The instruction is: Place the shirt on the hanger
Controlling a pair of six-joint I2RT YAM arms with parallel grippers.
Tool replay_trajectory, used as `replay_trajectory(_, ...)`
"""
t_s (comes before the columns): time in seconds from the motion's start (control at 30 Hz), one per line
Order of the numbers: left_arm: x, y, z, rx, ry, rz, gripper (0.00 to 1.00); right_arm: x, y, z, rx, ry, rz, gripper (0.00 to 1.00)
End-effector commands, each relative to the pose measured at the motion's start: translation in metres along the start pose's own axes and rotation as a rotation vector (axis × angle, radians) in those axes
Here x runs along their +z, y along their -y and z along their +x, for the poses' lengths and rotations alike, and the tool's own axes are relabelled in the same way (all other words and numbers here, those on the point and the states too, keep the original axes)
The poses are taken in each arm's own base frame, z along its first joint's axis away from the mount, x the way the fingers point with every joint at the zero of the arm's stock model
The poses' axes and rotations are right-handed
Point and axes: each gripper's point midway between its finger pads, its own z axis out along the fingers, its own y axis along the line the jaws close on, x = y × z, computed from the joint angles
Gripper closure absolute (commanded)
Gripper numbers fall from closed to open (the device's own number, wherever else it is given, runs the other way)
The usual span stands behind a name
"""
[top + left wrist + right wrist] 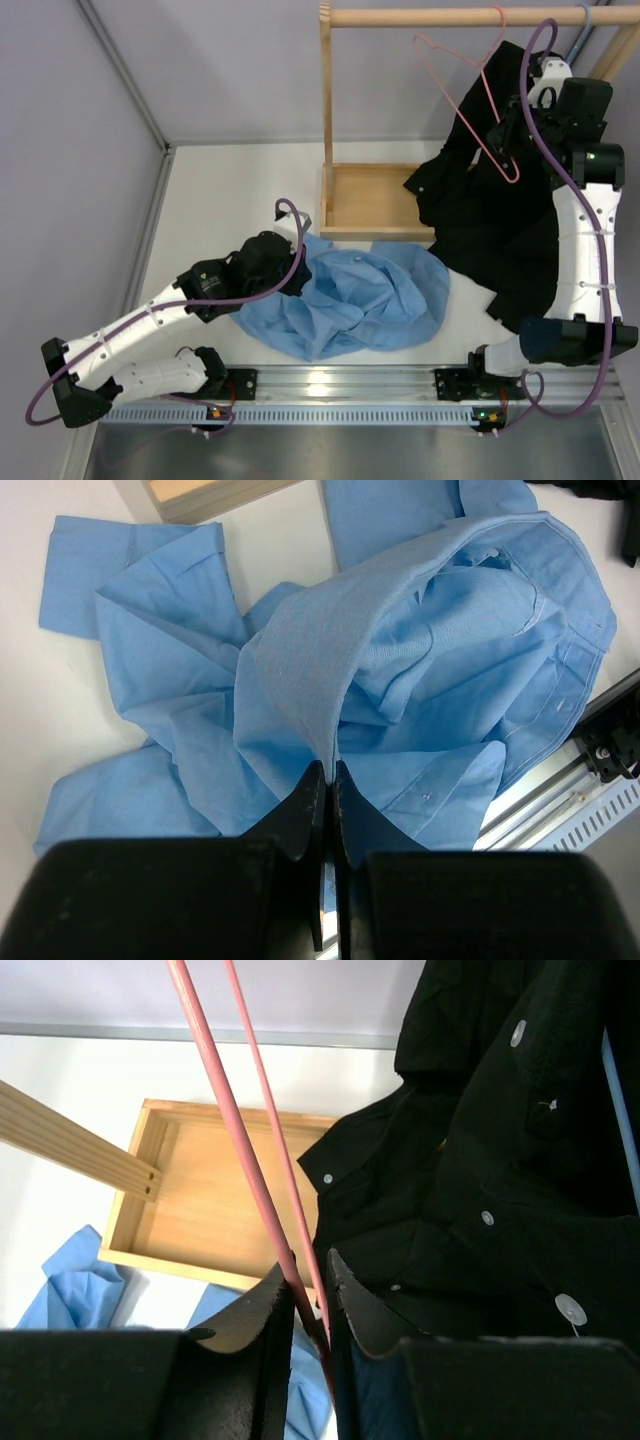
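The light blue shirt [360, 300] lies crumpled on the white table in front of the arms, its collar standing up in the left wrist view [450, 630]. My left gripper [300, 272] is at its left edge, shut on a fold of the cloth [328, 770]. The pink wire hanger [455, 93] hangs by its hook from the wooden rail [430, 17] at the back right. My right gripper [505, 145] is raised at the hanger's lower corner. Its jaws [310, 1270] are closing on the two pink wires [237, 1125] where they meet.
A black collared shirt [490, 230] hangs on a pale blue hanger [585, 30] right beside the right gripper and drapes onto the table. The rack's wooden base tray [375, 195] sits behind the blue shirt. A metal rail [340, 380] runs along the near edge.
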Motion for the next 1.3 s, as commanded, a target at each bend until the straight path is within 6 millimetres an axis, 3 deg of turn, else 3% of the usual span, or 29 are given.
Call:
replay_trajectory(0.0, 0.003, 0.007, -0.01, -0.018, 0.036, 0.024, 1.0, -0.01, -0.009, -0.014, -0.004, 0.062, -0.025, 0.83)
replay_trajectory(0.27, -0.001, 0.007, -0.014, -0.02, 0.054, 0.027, 1.0, -0.008, -0.015, -0.008, 0.003, 0.059, -0.047, 0.8)
replay_trajectory(0.37, -0.001, 0.007, -0.014, -0.021, 0.057, 0.024, 1.0, -0.011, -0.018, -0.009, 0.006, 0.067, -0.055, 0.84)
replay_trajectory(0.43, -0.001, 0.006, -0.014, -0.023, 0.061, 0.019, 1.0, -0.013, -0.019, -0.012, 0.007, 0.077, -0.06, 0.93)
replay_trajectory(0.5, -0.002, 0.003, -0.016, -0.033, 0.07, 0.007, 1.0, -0.017, -0.023, -0.018, 0.011, 0.099, -0.069, 1.0)
replay_trajectory(1.27, -0.002, -0.005, -0.038, -0.084, 0.177, -0.051, 1.0, -0.076, -0.065, -0.09, -0.028, 0.362, -0.219, 1.0)
